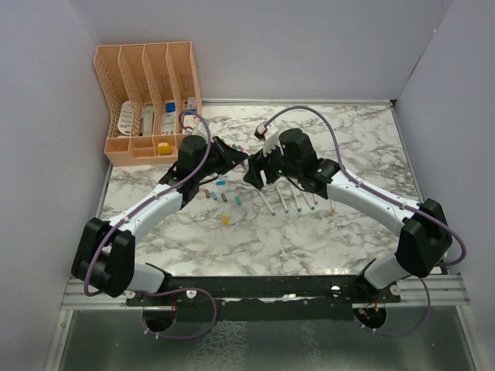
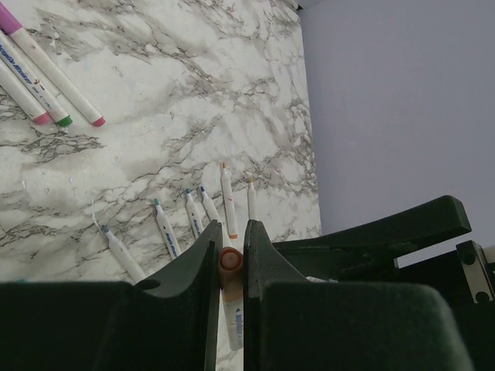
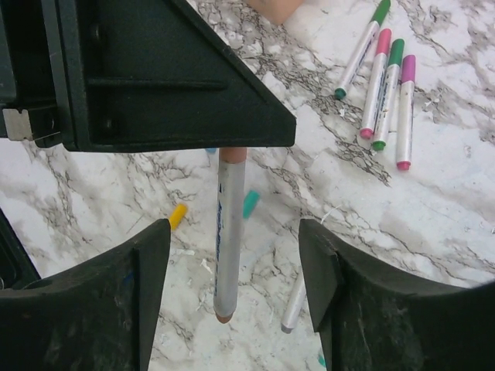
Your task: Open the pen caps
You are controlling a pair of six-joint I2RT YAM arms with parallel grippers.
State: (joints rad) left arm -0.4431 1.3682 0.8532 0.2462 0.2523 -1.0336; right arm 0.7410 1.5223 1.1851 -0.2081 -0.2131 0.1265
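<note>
The orange cap (image 2: 230, 260) is pinched between the closed jaws of the left gripper (image 2: 230, 246), and its pen (image 3: 227, 247) hangs out from that grip straight into the gap of the right gripper (image 3: 232, 228). The right gripper's fingers (image 3: 147, 263) stand spread on either side of the barrel, touching neither side. The barrel's long axis runs across those fingers, not along them. My judgement is that the right arm must clamp the barrel and draw back along that line while the left arm holds the cap. The pen appears to be held clear above the marble tabletop (image 1: 363, 154). Loose caps (image 3: 178, 215) lie below it, uncapped pens (image 2: 193, 216) are in a row nearby, and capped pens (image 3: 387, 85) lie off to one side. The peach organiser (image 1: 147, 77) stands well apart, so there looks to be room to pull.
</note>
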